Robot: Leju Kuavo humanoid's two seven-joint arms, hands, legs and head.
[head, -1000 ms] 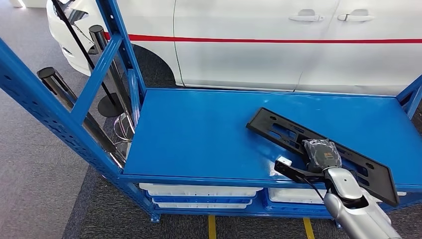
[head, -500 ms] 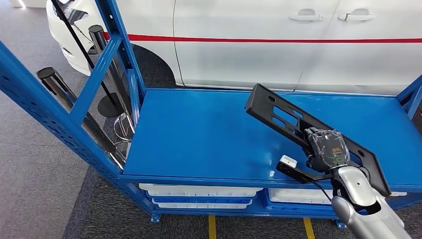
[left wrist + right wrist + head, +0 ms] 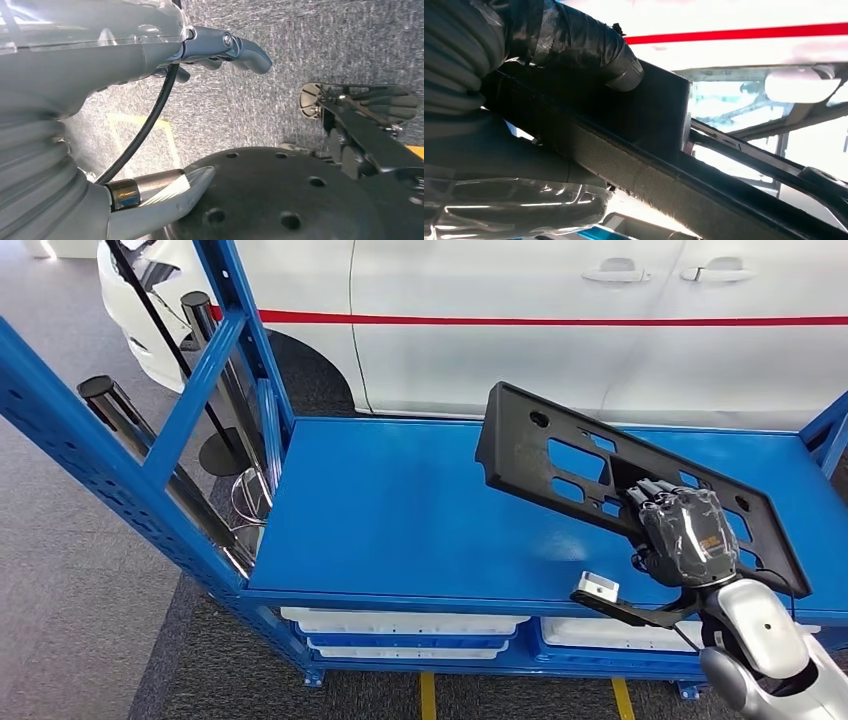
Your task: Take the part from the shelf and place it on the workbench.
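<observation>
We see our right hand (image 3: 688, 537) gripping the black part (image 3: 560, 455) near its middle — tilted, lifted clear above the blue shelf (image 3: 400, 510) — while our left hand (image 3: 150, 65) hangs over carpet, fingers loosely apart, holding nothing.

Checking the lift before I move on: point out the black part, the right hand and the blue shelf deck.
black part (image 3: 540, 455): head view, raised far end of the plate.
right hand (image 3: 685, 532): head view, back of the hand.
blue shelf deck (image 3: 400, 510): head view, bare surface.

One black part (image 3: 560, 455), one blue shelf (image 3: 400, 510), one white car (image 3: 500, 330), three white trays (image 3: 400, 623)
</observation>
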